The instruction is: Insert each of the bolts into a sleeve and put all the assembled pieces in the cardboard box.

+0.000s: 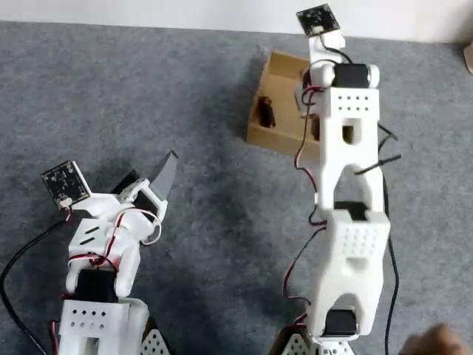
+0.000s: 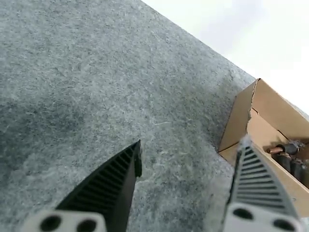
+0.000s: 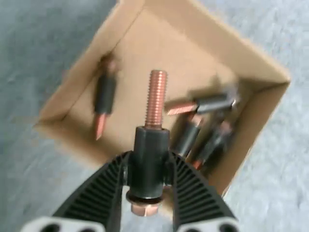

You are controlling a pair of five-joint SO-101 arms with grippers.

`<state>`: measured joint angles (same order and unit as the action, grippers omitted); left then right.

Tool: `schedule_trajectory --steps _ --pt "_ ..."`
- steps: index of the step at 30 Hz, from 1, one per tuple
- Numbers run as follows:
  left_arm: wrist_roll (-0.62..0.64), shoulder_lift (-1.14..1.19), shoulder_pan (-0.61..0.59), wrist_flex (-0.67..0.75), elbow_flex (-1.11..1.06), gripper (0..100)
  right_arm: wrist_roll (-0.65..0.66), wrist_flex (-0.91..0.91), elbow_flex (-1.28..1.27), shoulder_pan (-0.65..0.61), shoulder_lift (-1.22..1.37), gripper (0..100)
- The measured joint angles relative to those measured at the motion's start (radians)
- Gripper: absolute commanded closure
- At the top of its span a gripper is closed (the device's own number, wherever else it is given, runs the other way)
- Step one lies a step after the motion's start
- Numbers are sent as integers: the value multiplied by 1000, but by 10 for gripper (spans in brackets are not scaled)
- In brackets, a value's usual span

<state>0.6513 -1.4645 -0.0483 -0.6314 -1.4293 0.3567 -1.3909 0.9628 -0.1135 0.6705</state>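
Observation:
My right gripper [image 3: 147, 169] is shut on an assembled piece [image 3: 149, 154], a copper bolt through a black sleeve, held upright above the open cardboard box [image 3: 77, 87]. Several assembled pieces [image 3: 203, 125] lie inside the box, one [image 3: 103, 104] apart near a wall. From above, the right arm [image 1: 347, 148] stretches over the cardboard box [image 1: 277, 81] at the table's far side, covering much of it; one assembled piece [image 1: 266, 111] shows inside. My left gripper [image 2: 188, 169] is open over bare grey carpet, with the cardboard box [image 2: 241, 121] ahead of it. The left gripper [image 1: 151, 181] sits at the near left.
Grey carpet [image 1: 185, 89] covers the whole table. A pale wall strip [image 1: 185, 13] runs along the far edge. A hand [image 1: 436, 342] shows at the near right corner, touching nothing. Cables hang along the right arm.

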Motion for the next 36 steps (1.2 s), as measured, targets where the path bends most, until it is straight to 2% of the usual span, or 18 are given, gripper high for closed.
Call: schedule_trajectory --steps 10,12,19,23,32,36 --pt "0 0 14 0 -17 702 6 51 299 25 338 985" --pt "0 0 12 0 -18 702 6 51 336 25 367 945" --pt "0 0 12 0 -18 702 6 52 374 25 387 704" --pt "0 0 12 0 -18 702 6 21 388 25 387 691" --pt "0 0 12 0 -18 702 6 -305 674 25 381 691" --pt "0 0 54 0 -37 702 -98 -350 687 51 345 691"
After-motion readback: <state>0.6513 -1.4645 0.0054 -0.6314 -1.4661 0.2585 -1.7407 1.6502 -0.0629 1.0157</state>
